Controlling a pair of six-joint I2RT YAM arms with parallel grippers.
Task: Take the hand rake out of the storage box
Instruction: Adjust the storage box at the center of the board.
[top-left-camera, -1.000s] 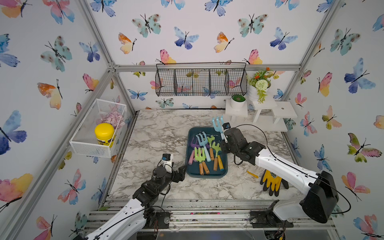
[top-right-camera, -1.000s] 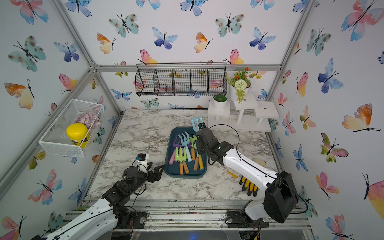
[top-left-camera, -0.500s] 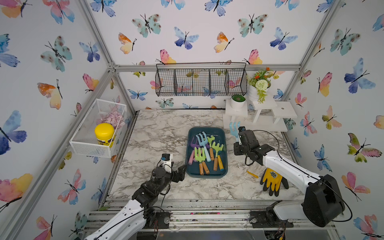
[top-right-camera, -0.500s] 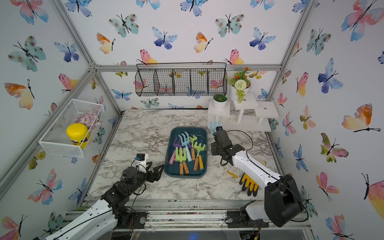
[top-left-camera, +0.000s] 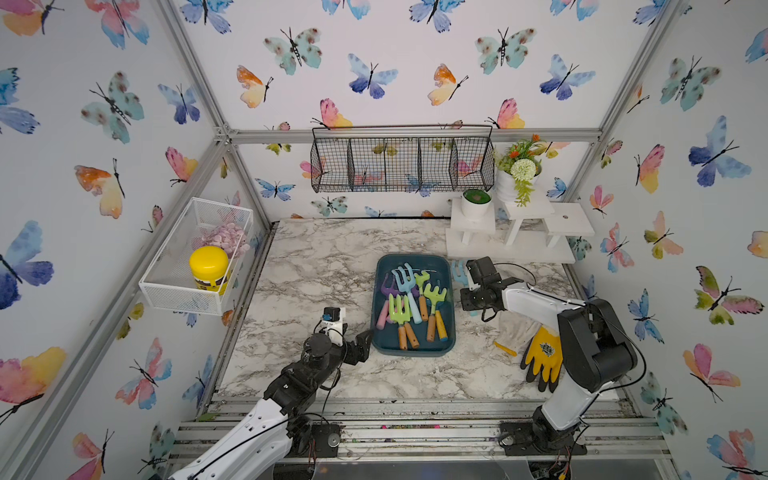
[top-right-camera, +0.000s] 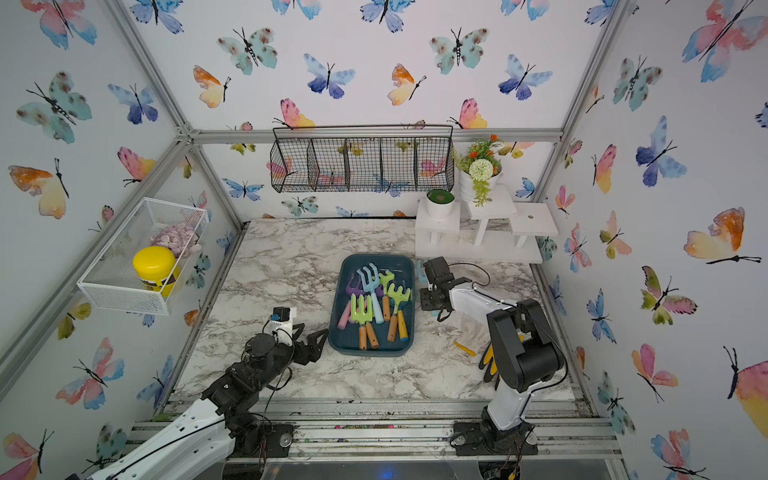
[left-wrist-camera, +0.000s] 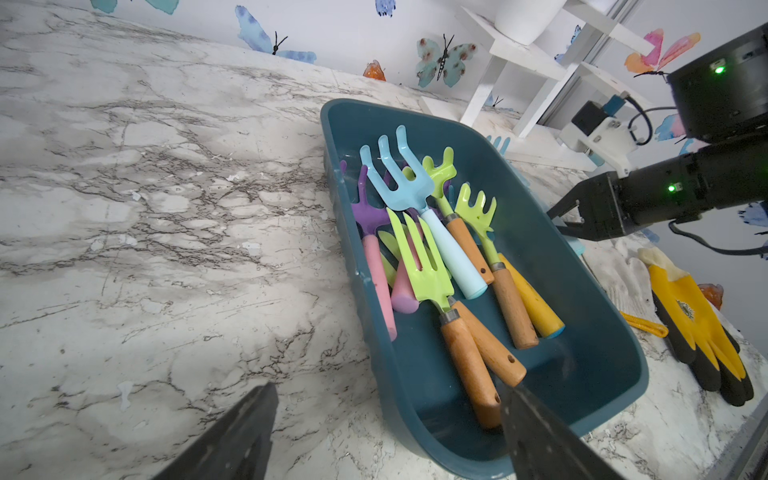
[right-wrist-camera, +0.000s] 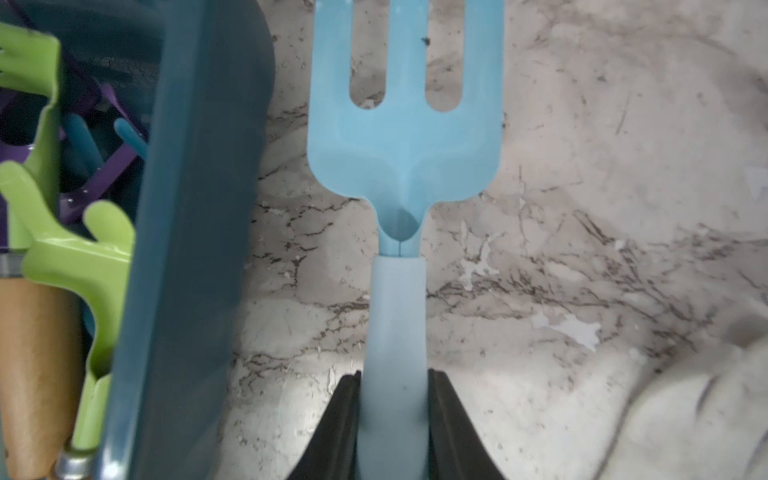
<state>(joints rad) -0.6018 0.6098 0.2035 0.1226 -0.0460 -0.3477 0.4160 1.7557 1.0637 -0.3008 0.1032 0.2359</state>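
Swung off the box (top-left-camera: 415, 351) since a second ago, the right gripper (right-wrist-camera: 392, 386) — clamped on the handle of the rake (right-wrist-camera: 405, 145) — holds it low over the table (right-wrist-camera: 582, 249), just beside the box: removal looks done, only set-down remains; the left gripper (left-wrist-camera: 388, 392) waits, jaws spread.
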